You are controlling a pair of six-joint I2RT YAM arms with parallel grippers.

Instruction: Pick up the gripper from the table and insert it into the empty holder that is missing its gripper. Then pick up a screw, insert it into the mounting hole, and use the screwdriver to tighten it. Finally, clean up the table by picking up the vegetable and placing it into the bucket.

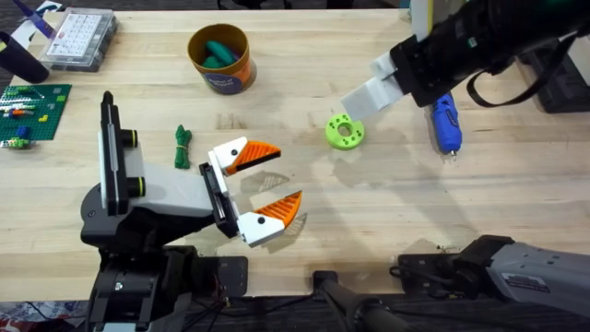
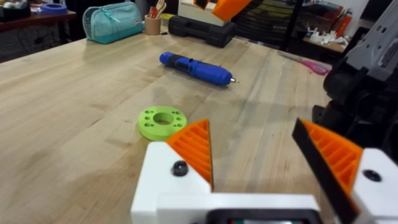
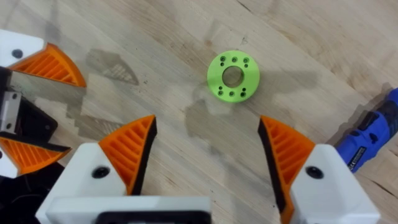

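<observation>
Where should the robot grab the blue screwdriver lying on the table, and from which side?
Probably across the fat middle of the screwdriver barrel, coming straight down from above. It lies flat on the table with bare wood along both long sides and its thin bit pointing toward the arm bases, so jaws could straddle its width.

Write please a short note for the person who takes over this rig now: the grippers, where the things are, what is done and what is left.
Left gripper: open, holding nothing, low over the table.
Right gripper: open, holding nothing, above the lime-green disc.
Screwdriver: lying on the table, to the right of the disc.
Vegetable: on the table, left of the left gripper, outside the bucket.
Bucket: already holds some green pieces.
Done: cannot tell for the screw work.
Left: the vegetable into the bucket.
</observation>
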